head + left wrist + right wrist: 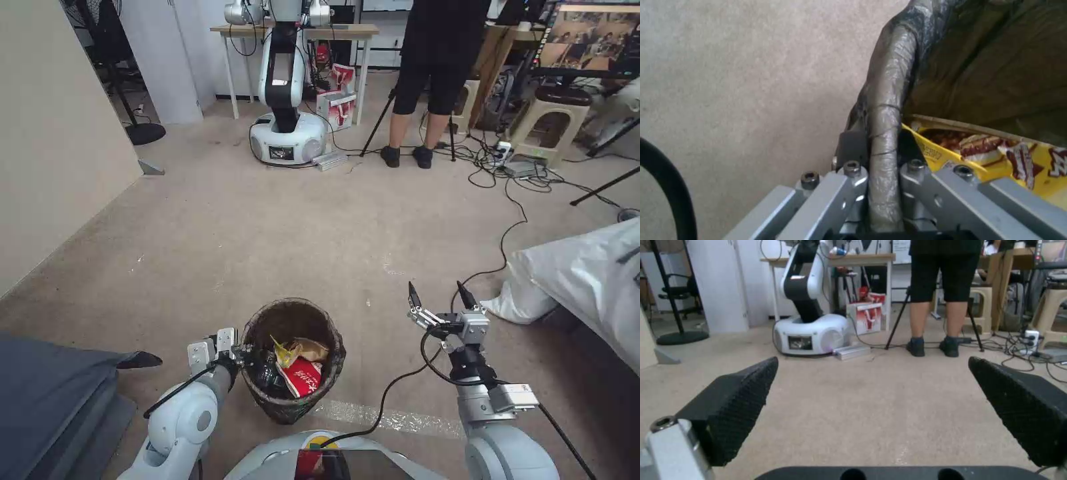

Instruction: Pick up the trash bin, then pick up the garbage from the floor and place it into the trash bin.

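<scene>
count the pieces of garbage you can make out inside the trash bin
3 clear ones in the trash bin: a red carton, a yellow wrapper behind it, a brown wrapper beside that. A dark item by the rim and more underneath may be hidden.

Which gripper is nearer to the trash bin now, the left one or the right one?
Left. The left gripper is shut on the rim of the trash bin. The right gripper is open, empty, apart to the bin's right.

Robotics lab / office-type room. Evidence: 2nd robot (285, 87) w/ round white base parked by a wooden desk (293, 31), tripod (390, 113), cables (497, 187) + power strip (501, 152) loose on beige carpet (300, 220), monitor (590, 40), plastic stools (550, 117)
</scene>
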`<state>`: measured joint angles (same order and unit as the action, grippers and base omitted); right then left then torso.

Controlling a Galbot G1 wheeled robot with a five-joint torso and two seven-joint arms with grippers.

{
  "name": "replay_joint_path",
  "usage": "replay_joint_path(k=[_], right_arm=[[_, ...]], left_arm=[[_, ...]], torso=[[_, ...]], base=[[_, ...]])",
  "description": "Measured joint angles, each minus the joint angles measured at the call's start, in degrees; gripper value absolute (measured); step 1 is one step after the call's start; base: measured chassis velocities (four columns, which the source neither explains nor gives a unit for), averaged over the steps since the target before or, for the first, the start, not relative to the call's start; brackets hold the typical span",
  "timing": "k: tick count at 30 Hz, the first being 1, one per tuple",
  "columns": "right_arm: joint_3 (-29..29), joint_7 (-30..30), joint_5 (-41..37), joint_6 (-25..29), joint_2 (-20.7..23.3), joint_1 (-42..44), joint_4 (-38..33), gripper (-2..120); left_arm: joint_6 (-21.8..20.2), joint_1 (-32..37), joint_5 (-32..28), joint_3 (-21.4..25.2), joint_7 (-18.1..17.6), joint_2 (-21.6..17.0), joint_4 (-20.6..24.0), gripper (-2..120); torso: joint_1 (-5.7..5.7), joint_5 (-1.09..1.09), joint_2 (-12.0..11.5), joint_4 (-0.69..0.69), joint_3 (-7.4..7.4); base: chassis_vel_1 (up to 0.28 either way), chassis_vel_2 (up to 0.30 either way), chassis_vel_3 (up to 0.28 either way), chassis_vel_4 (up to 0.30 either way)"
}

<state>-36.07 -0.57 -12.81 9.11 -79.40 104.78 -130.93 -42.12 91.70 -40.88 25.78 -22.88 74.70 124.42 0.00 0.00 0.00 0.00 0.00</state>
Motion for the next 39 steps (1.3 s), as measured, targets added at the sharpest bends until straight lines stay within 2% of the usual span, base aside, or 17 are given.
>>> replay_joint_path(k=[34,37,38,39], right_arm=[[0.0,0.1,-0.1,0.2,0.1,-0.1,0.2,100],[0.0,0.1,-0.2,0.2,0.1,-0.1,0.2,100],[0.0,0.1,-0.2,0.2,0.1,-0.2,0.3,100],[0.0,0.1,-0.2,0.2,0.1,-0.3,0.3,100]], left_arm=[[0.1,-1.6,0.2,0.6,0.0,0.6,-3.8,0],[0.1,-1.5,0.3,0.6,0.0,0.6,-3.8,2],[0.1,-1.5,0.5,0.6,-0.1,0.6,-3.8,7],[0.1,-1.5,0.8,0.6,-0.1,0.5,-3.8,19]], torso=[[0.00,0.01,0.0,0.00,-0.01],[0.00,0.00,0.0,0.00,-0.01],[0.00,0.00,0.0,0.00,-0.01],[0.00,0.00,0.0,0.01,0.00]], base=[[0.000,0.000,0.000,0.000],[0.000,0.000,0.000,0.000],[0.000,0.000,0.000,0.000],[0.000,0.000,0.000,0.000]])
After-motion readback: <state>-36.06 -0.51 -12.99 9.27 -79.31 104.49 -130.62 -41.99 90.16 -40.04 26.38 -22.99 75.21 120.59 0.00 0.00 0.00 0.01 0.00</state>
